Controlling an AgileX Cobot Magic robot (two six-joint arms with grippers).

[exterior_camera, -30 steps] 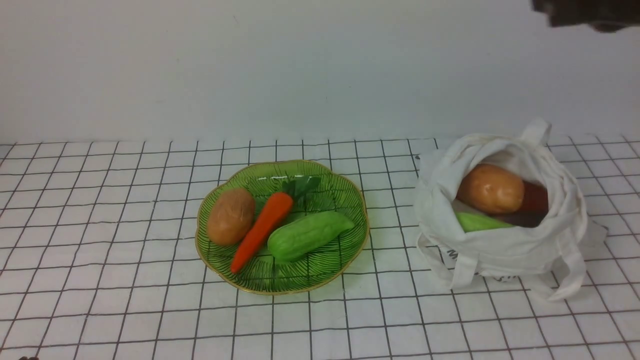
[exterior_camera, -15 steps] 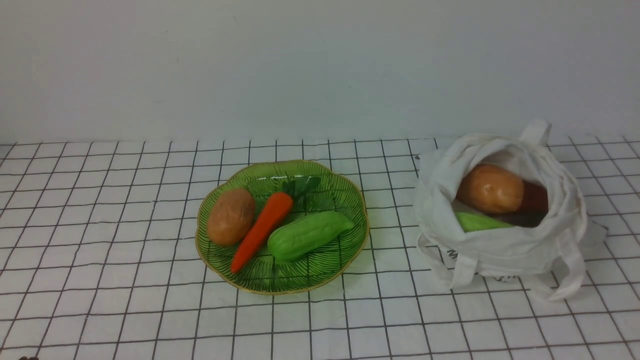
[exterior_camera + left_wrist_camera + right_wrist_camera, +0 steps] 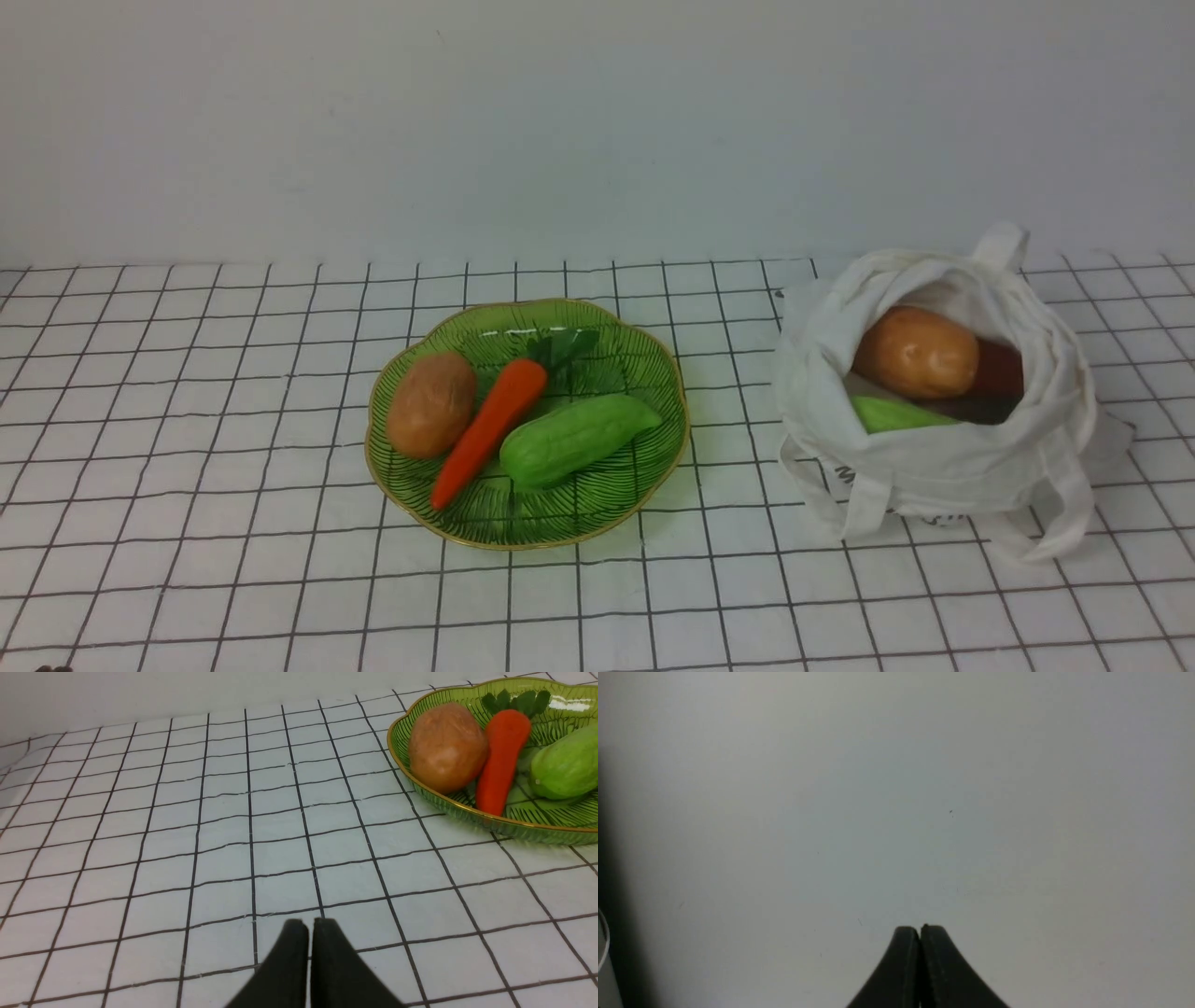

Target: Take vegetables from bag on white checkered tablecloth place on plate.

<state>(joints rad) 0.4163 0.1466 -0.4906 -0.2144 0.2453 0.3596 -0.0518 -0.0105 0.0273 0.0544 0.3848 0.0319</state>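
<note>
Vegetables (image 3: 910,347) shared between the bag (image 3: 943,467) and the plate (image 3: 551,518) on a checkered tablecloth (image 3: 187,420).
A potato (image 3: 431,403), carrot (image 3: 490,429) and gourd (image 3: 574,437) lie on the plate. A 2nd potato (image 3: 922,359) and 2nd gourd (image 3: 892,413) sit in the open bag to its right. The left gripper (image 3: 310,926) and right gripper (image 3: 920,928) are both closed and empty. The right one should open wide and descend on the top potato, clear of the cloth folds.

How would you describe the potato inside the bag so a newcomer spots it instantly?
On the white tablecloth with thin black grid lines, find the soft white cloth tote bag slumped open on the right. In its mouth, the glossy tan-brown potato lies above a pale green gourd. Unlike the duller potato on the translucent green glass plate, it sits inside the bag.
</note>
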